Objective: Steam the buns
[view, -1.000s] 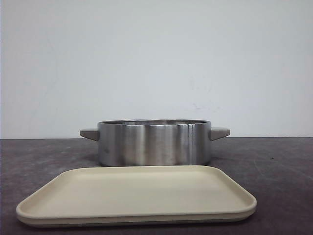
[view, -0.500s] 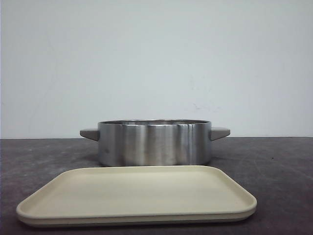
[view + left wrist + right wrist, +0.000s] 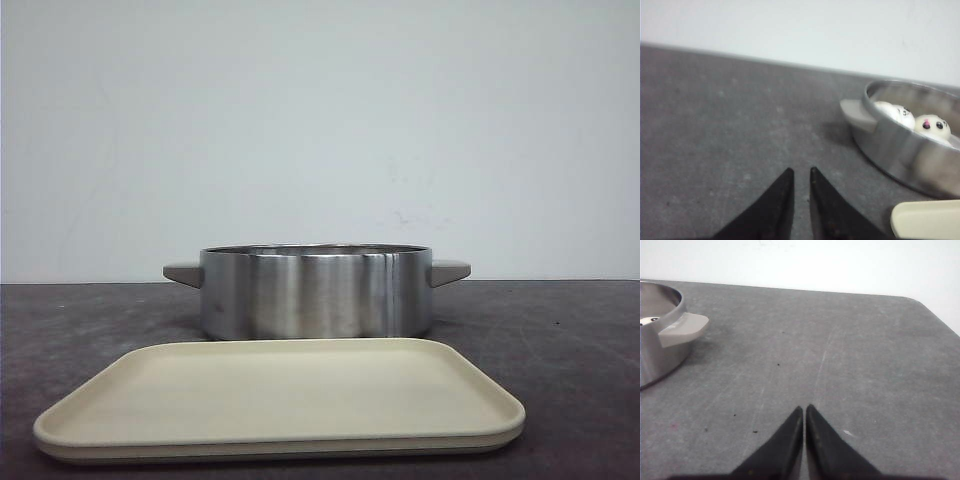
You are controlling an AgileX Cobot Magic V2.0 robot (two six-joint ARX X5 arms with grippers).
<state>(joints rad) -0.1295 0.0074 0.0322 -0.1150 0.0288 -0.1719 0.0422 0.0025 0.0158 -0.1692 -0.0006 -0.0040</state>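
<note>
A steel pot (image 3: pixel 315 295) with grey handles stands mid-table. In the left wrist view the pot (image 3: pixel 900 150) holds two white panda-faced buns, one (image 3: pixel 897 114) beside the other (image 3: pixel 932 127); the rest of its inside is hidden. In the right wrist view the pot (image 3: pixel 660 350) shows a sliver of a bun (image 3: pixel 647 320) over its rim. My left gripper (image 3: pixel 801 170) is over bare table left of the pot, jaws nearly together, nothing between them. My right gripper (image 3: pixel 804 408) is shut and empty over bare table right of the pot. Neither gripper shows in the front view.
A flat beige tray (image 3: pixel 280 395) with nothing on it lies in front of the pot; its corner shows in the left wrist view (image 3: pixel 927 220). The grey table's far right corner (image 3: pixel 920 302) meets a white wall.
</note>
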